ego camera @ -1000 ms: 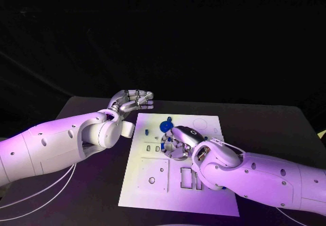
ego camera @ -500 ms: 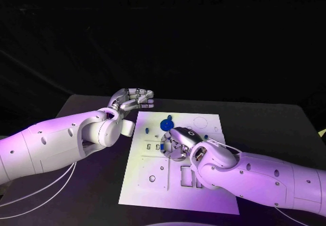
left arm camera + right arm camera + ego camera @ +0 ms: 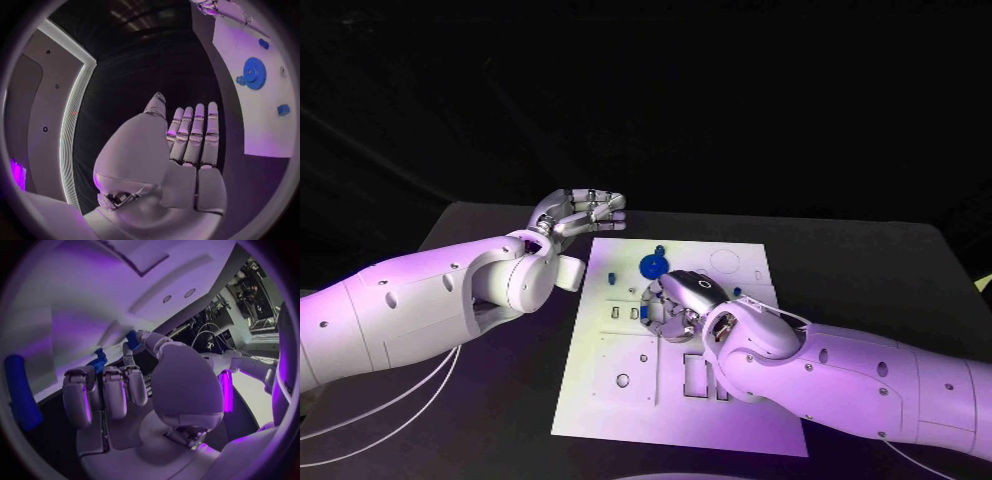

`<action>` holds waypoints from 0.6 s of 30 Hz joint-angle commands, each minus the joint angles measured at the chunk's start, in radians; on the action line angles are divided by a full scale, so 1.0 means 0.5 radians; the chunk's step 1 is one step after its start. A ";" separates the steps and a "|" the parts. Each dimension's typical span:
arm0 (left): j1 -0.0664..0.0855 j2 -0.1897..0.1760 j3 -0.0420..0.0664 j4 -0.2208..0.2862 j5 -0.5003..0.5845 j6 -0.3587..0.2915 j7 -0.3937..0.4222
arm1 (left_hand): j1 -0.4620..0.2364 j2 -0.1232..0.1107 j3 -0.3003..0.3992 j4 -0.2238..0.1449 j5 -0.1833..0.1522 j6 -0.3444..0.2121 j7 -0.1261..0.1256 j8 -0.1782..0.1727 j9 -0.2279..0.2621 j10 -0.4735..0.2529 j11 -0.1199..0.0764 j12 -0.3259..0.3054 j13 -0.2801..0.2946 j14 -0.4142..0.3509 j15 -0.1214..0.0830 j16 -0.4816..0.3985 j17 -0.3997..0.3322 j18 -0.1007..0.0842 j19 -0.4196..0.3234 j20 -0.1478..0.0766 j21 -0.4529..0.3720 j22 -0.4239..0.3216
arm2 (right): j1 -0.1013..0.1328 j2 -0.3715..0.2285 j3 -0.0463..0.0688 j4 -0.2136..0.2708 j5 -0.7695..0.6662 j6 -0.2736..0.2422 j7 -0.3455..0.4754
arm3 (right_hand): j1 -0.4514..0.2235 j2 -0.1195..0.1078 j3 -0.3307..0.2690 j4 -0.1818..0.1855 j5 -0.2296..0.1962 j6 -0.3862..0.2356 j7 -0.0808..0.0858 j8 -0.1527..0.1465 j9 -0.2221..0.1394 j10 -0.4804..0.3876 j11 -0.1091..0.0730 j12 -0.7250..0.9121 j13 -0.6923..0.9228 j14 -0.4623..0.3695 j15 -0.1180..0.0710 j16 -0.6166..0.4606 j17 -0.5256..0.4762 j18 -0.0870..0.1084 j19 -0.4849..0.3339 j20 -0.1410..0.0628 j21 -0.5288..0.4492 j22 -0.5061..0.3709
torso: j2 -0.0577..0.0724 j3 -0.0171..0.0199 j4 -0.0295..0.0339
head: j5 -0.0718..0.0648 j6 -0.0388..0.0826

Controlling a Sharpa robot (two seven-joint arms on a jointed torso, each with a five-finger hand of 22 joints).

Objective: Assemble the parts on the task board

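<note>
While right hand [image 3: 678,305] holds small blue part [image 3: 132,338], pinched at fingertips, toward task board [image 3: 625,385], insertion step underway; blue gear [image 3: 652,266] just beyond fingers. Left hand [image 3: 577,213] idle, curled, holding nothing. Next: careful alignment.

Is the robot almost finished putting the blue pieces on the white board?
Not yet, it seems. A blue gear already sits on the task board. The right hand is over the board, fingertips at a small blue part. The left hand waits off the board, holding nothing. Several slots look unfilled.
</note>
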 commanded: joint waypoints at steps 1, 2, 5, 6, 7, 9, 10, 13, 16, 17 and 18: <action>0.001 0.000 0.001 0.007 0.005 0.035 0.009 | 0.002 0.019 -0.014 0.001 -0.011 -0.010 0.027 -0.008 0.003 -0.010 0.000 -0.003 0.001 -0.013 -0.006 -0.012 0.002 0.017 -0.004 0.011 -0.011 -0.002 | -0.004 0.007 -0.002 -0.009 -0.046 0.015 -0.012 | -0.014 -0.006 -0.005 -0.001 -0.011 -0.012 0.001 -0.007 -0.001 0.003 -0.014 -0.006 0.286 0.215 -0.012 0.012 0.527 -0.019 0.183 -0.010 -0.014 0.508 | 0.002 0.0010 0.002 | 0.001 0.000; 0.001 0.000 0.001 0.007 0.005 0.035 0.009 | 0.002 0.019 -0.014 0.001 -0.011 -0.010 0.027 -0.008 0.003 -0.010 0.000 -0.003 0.001 -0.013 -0.006 -0.012 0.002 0.017 -0.004 0.011 -0.011 -0.002 | -0.004 0.008 -0.002 -0.011 -0.048 0.015 -0.013 | -0.014 -0.006 -0.005 -0.001 -0.011 -0.012 0.001 -0.007 -0.001 0.003 -0.014 -0.006 0.286 0.215 -0.012 0.012 0.527 -0.019 0.183 -0.010 -0.014 0.508 | 0.001 0.0015 0.001 | 0.003 -0.002; 0.001 -0.002 0.001 0.007 0.005 0.034 0.009 | 0.004 0.019 -0.015 0.000 -0.012 -0.010 0.026 -0.008 0.003 -0.010 -0.001 -0.003 0.001 -0.016 -0.005 -0.016 0.003 0.017 -0.005 0.012 -0.012 -0.003 | -0.003 0.011 -0.002 -0.019 -0.058 0.014 -0.019 | -0.014 -0.006 -0.005 -0.001 -0.011 -0.012 0.001 -0.007 -0.001 0.003 -0.014 -0.006 0.286 0.215 -0.012 0.012 0.527 -0.019 0.183 -0.010 -0.014 0.508 | 0.001 0.0015 0.000 | 0.003 -0.002; 0.001 -0.003 0.001 0.007 0.005 0.034 0.009 | 0.004 0.019 -0.015 0.000 -0.012 -0.010 0.026 -0.008 0.003 -0.010 -0.001 -0.003 0.001 -0.016 -0.005 -0.016 0.003 0.017 -0.005 0.012 -0.012 -0.003 | -0.003 0.011 -0.002 -0.023 -0.062 0.014 -0.021 | -0.013 -0.009 -0.006 -0.004 -0.016 -0.014 0.002 -0.008 -0.002 0.002 -0.014 -0.007 0.285 0.215 -0.012 0.012 0.527 -0.020 0.184 -0.010 -0.013 0.509 | 0.001 0.0012 -0.001 | 0.003 -0.002; 0.001 -0.003 0.001 0.007 0.005 0.034 0.009 | 0.004 0.019 -0.015 0.000 -0.012 -0.010 0.026 -0.008 0.003 -0.010 -0.001 -0.003 0.001 -0.016 -0.005 -0.016 0.003 0.017 -0.005 0.012 -0.012 -0.003 | -0.003 0.012 -0.002 -0.024 -0.064 0.014 -0.022 | -0.013 -0.009 -0.006 -0.004 -0.016 -0.014 0.002 -0.008 -0.002 0.002 -0.014 -0.007 0.285 0.215 -0.012 0.012 0.527 -0.020 0.184 -0.010 -0.013 0.509 | 0.001 0.0012 -0.001 | 0.003 -0.002; 0.001 -0.004 0.001 0.008 0.005 0.033 0.009 | 0.004 0.019 -0.015 0.000 -0.012 -0.010 0.026 -0.008 0.003 -0.010 -0.001 -0.003 0.001 -0.016 -0.005 -0.016 0.003 0.017 -0.005 0.012 -0.012 -0.003 | -0.003 0.012 -0.002 -0.030 -0.069 0.015 -0.024 | -0.012 -0.012 -0.006 -0.007 -0.020 -0.016 0.002 -0.009 -0.002 0.001 -0.013 -0.008 0.284 0.215 -0.011 0.012 0.527 -0.020 0.184 -0.010 -0.012 0.509 | 0.001 0.0015 -0.001 | 0.004 -0.002; 0.001 -0.005 0.001 0.008 0.005 0.033 0.009 | 0.004 0.019 -0.015 0.000 -0.012 -0.010 0.026 -0.008 0.003 -0.010 -0.001 -0.003 0.001 -0.016 -0.005 -0.016 0.003 0.017 -0.005 0.012 -0.012 -0.003 | -0.003 0.012 -0.002 -0.031 -0.071 0.016 -0.025 | -0.012 -0.012 -0.006 -0.007 -0.020 -0.016 0.002 -0.009 -0.002 0.001 -0.013 -0.008 0.284 0.215 -0.011 0.012 0.527 -0.020 0.184 -0.010 -0.012 0.509 | 0.002 0.0016 -0.001 | 0.004 -0.002; 0.001 -0.006 0.001 0.008 0.005 0.032 0.009 | 0.004 0.019 -0.015 0.000 -0.012 -0.010 0.026 -0.008 0.003 -0.010 -0.001 -0.003 0.001 -0.016 -0.005 -0.016 0.003 0.017 -0.005 0.012 -0.012 -0.003 | -0.002 0.011 -0.002 -0.030 -0.072 0.020 -0.022 | -0.012 -0.017 -0.007 -0.010 -0.027 -0.019 0.004 -0.011 -0.002 -0.002 -0.012 -0.010 0.281 0.215 -0.011 0.012 0.527 -0.019 0.183 -0.010 -0.015 0.507 | 0.002 0.0025 -0.001 | 0.004 -0.002; 0.001 -0.008 0.001 0.008 0.005 0.031 0.009 | 0.004 0.019 -0.015 0.000 -0.012 -0.010 0.026 -0.008 0.003 -0.010 -0.001 -0.003 0.001 -0.016 -0.005 -0.016 0.003 0.017 -0.005 0.012 -0.012 -0.003 | -0.002 0.010 -0.002 -0.023 -0.070 0.027 -0.014 | -0.015 -0.029 -0.011 -0.017 -0.039 -0.025 0.007 -0.015 -0.004 -0.004 -0.010 -0.012 0.280 0.215 -0.009 0.012 0.527 -0.018 0.182 -0.008 -0.016 0.507 | 0.002 0.0029 -0.001 | 0.005 -0.003; 0.001 -0.008 0.001 0.008 0.005 0.031 0.009 | 0.004 0.019 -0.015 0.000 -0.012 -0.010 0.026 -0.008 0.003 -0.010 -0.001 -0.003 0.001 -0.016 -0.005 -0.016 0.003 0.017 -0.005 0.012 -0.012 -0.003 | -0.002 0.010 -0.002 -0.021 -0.069 0.030 -0.012 | -0.016 -0.031 -0.012 -0.017 -0.041 -0.026 0.007 -0.016 -0.004 -0.004 -0.009 -0.012 0.279 0.215 -0.008 0.012 0.527 -0.018 0.181 -0.008 -0.017 0.506 | 0.002 0.0029 -0.001 | 0.005 -0.003; 0.001 -0.009 0.001 0.008 0.005 0.031 0.009 | 0.004 0.019 -0.015 0.000 -0.012 -0.010 0.026 -0.008 0.003 -0.010 -0.001 -0.003 0.001 -0.016 -0.005 -0.016 0.003 0.017 -0.005 0.012 -0.012 -0.003 | -0.002 0.010 -0.002 -0.019 -0.069 0.032 -0.010 | -0.016 -0.033 -0.013 -0.018 -0.042 -0.027 0.008 -0.016 -0.005 -0.004 -0.009 -0.012 0.279 0.215 -0.008 0.012 0.527 -0.018 0.181 -0.008 -0.018 0.506 | 0.002 0.0032 0.000 | 0.005 -0.003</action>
